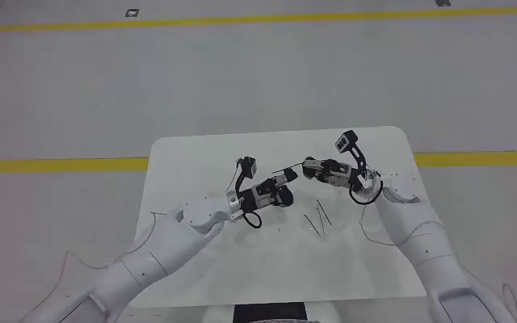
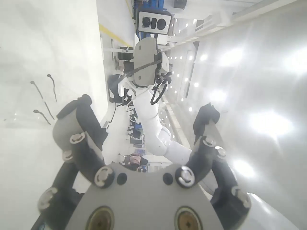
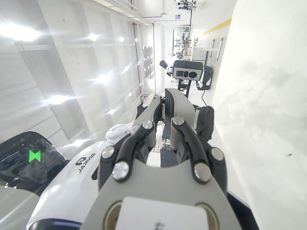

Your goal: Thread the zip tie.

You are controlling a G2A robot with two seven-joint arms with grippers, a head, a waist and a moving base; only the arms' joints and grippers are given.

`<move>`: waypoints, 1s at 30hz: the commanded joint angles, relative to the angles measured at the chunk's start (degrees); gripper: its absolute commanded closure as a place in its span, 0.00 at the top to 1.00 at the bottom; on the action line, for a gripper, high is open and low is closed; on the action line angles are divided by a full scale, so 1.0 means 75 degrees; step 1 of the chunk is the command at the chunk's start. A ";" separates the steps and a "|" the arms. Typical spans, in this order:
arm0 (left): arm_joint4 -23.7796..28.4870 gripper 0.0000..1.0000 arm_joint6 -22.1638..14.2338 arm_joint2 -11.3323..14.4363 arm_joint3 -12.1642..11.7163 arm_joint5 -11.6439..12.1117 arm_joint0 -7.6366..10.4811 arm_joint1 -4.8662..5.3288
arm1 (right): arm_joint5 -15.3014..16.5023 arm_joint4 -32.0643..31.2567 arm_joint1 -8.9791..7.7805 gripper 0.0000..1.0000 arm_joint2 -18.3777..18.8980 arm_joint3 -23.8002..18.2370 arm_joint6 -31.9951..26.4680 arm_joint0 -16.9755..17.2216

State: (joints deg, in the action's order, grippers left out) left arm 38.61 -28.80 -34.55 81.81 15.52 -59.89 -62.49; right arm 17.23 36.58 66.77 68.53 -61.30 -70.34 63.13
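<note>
My right gripper (image 1: 310, 168) hovers over the middle of the white table (image 1: 194, 161), shut on a thin black zip tie (image 1: 284, 170) that sticks out toward the other arm. In the left wrist view the same zip tie (image 2: 141, 67) runs slantwise across the right gripper (image 2: 157, 64). My left gripper (image 1: 284, 195) is just in front of the tie's free end, and its fingers (image 2: 74, 113) stand wide open with nothing between them. In the right wrist view the right gripper (image 3: 164, 101) has its pads pressed together; the tie itself is hidden there.
Three loose black zip ties (image 2: 43, 99) lie on the table beside the left gripper, seen from above as loose ties (image 1: 318, 216) in front of the right gripper. The table's rounded edge (image 2: 103, 48) runs close by. Bare tabletop lies to the left and at the back.
</note>
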 commanded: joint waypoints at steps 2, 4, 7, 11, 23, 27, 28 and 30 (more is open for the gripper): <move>-0.0002 1.00 0.0003 0.0000 0.0002 -0.0002 0.0000 0.0000 | -0.0003 0.0005 0.0001 0.00 -0.0001 0.0000 0.0001 0.0001; -0.0002 1.00 0.0003 0.0000 0.0002 -0.0002 0.0000 0.0000 | -0.0003 0.0005 0.0001 0.00 -0.0001 0.0000 0.0001 0.0001; 0.0009 1.00 0.0151 -0.0113 -0.0057 0.0160 -0.0115 -0.0002 | -0.0049 0.0094 0.0002 0.00 0.0023 -0.0102 0.0167 0.0113; 0.0507 1.00 -0.0644 -0.0325 -0.0246 0.0528 -0.0235 0.0018 | -0.0135 0.0755 -0.0014 0.00 0.0159 -0.0086 -0.0467 0.0265; 0.0680 1.00 -0.1780 -0.0955 -0.0326 0.0528 -0.0472 -0.0125 | -0.0416 0.1405 0.0112 0.00 -0.0535 0.0294 -0.1240 -0.0077; 0.0680 1.00 -0.1780 -0.0955 -0.0326 0.0528 -0.0472 -0.0125 | -0.0416 0.1405 0.0112 0.00 -0.0535 0.0294 -0.1240 -0.0077; 0.0680 1.00 -0.1780 -0.0955 -0.0326 0.0528 -0.0472 -0.0125 | -0.0416 0.1405 0.0112 0.00 -0.0535 0.0294 -0.1240 -0.0077; 0.0680 1.00 -0.1780 -0.0955 -0.0326 0.0528 -0.0472 -0.0125 | -0.0416 0.1405 0.0112 0.00 -0.0535 0.0294 -0.1240 -0.0077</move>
State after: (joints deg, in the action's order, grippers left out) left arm 43.71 -42.14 -41.71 79.37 19.48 -63.43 -63.43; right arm 14.11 47.12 67.61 64.52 -59.09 -79.64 62.55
